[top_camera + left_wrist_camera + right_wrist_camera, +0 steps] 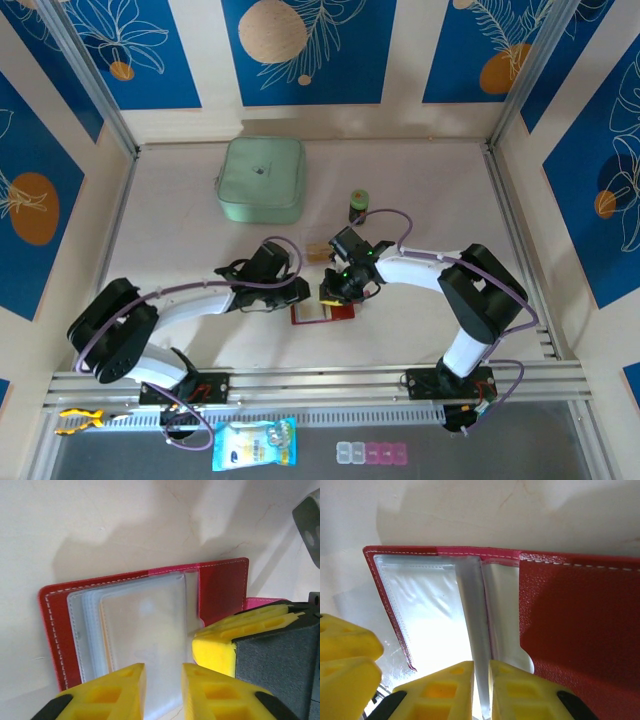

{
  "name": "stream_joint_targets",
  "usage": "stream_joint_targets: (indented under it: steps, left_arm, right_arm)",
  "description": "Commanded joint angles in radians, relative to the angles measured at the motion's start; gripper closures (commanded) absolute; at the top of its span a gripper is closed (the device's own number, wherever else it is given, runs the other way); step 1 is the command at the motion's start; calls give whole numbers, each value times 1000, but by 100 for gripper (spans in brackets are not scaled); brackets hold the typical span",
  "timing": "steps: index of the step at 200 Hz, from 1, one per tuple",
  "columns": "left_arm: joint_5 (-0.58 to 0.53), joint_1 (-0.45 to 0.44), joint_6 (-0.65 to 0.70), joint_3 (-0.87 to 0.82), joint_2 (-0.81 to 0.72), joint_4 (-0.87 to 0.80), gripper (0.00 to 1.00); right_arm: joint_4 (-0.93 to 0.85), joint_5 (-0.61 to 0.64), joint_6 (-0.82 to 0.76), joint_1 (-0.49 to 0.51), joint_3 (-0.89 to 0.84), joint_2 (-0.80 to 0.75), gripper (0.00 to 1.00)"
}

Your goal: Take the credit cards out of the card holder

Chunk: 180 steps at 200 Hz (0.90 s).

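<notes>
Red card holder [220,587] open, clear pockets [145,625], L end effector [163,692] slightly ajar

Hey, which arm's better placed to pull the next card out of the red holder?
Probably left: the left hand straddles the pocket stack of the card holder, where an orange card edge shows through; the right hand is closing on a clear leaf.

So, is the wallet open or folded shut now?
Open: the wallet is spread, and its clear pockets show between the red covers.
</notes>
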Motion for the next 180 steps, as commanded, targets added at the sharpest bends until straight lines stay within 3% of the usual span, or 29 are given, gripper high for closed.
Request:
stream_joint_targets:
  steps: [1, 25, 50, 120, 180]
  left_arm:
    - [-56, -8, 18, -4, -34, -73, 81]
    - [-57, -9, 22, -21, -31, -70, 92]
    - [-52, -8, 22, -42, -15, -52, 97]
    - [-45, -9, 27, -61, 19, -59, 99]
    - [-45, -6, 28, -70, 32, -53, 99]
  right_arm:
    - [-2, -3, 6, 0, -20, -54, 84]
    - [33, -40, 8, 3, -14, -57, 85]
    - [56, -67, 14, 9, -7, -34, 86]
    - [53, -70, 20, 22, 18, 56, 80]
    - [28, -15, 20, 8, -14, -4, 79]
